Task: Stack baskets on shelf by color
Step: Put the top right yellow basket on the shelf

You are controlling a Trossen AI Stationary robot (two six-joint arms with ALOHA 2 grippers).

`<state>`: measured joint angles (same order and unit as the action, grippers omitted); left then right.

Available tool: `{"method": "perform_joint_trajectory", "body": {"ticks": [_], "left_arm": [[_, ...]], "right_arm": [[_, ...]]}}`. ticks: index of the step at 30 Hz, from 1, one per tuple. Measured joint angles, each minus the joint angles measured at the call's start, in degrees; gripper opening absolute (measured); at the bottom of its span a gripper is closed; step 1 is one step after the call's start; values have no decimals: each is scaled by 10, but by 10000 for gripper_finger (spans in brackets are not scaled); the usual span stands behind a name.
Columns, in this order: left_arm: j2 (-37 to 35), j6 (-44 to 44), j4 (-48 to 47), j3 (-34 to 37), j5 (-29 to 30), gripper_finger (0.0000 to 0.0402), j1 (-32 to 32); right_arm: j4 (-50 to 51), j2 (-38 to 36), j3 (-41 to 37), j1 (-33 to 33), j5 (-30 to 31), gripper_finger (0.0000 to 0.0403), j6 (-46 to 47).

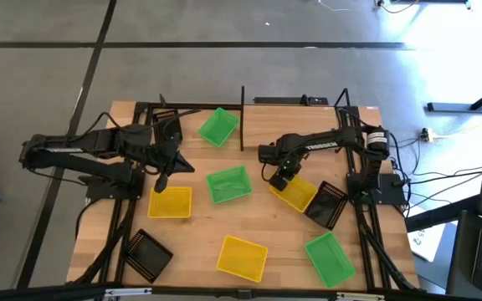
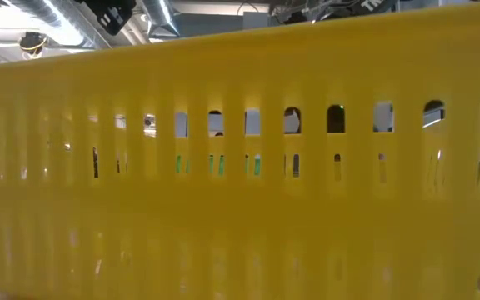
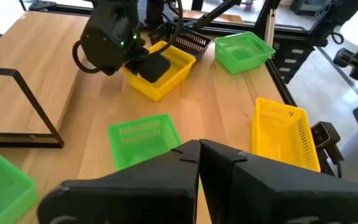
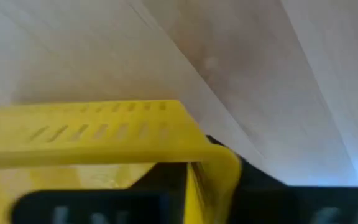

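Right gripper (image 1: 284,177) down on yellow basket (image 1: 294,194), just right of centre green basket (image 1: 228,185) — fingers astride its rim, closing. Left gripper (image 1: 163,181) shut, farther off.

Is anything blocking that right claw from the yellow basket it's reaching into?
No. The right claw is already at the yellow basket, its fingers straddling the near wall with nothing between; a black basket only touches the far side.
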<state>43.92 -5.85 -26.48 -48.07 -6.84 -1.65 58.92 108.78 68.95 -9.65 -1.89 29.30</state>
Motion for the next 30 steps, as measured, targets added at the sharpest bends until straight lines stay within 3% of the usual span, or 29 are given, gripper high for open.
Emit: {"method": "perform_joint_trajectory", "body": {"ticks": [14,18,26,30], "left_arm": [[0,4,5,0,3,0,0],[0,9,5,0,33,0,-2],[0,32,5,1,34,0,-1],[0,51,4,1,77,0,-1]], "right_arm": [[31,-56,54,0,17,2,-13],[98,-77,106,1,51,1,-9],[234,-91,211,-25,133,0,24],[275,-94,237,-58,174,0,19]]}}
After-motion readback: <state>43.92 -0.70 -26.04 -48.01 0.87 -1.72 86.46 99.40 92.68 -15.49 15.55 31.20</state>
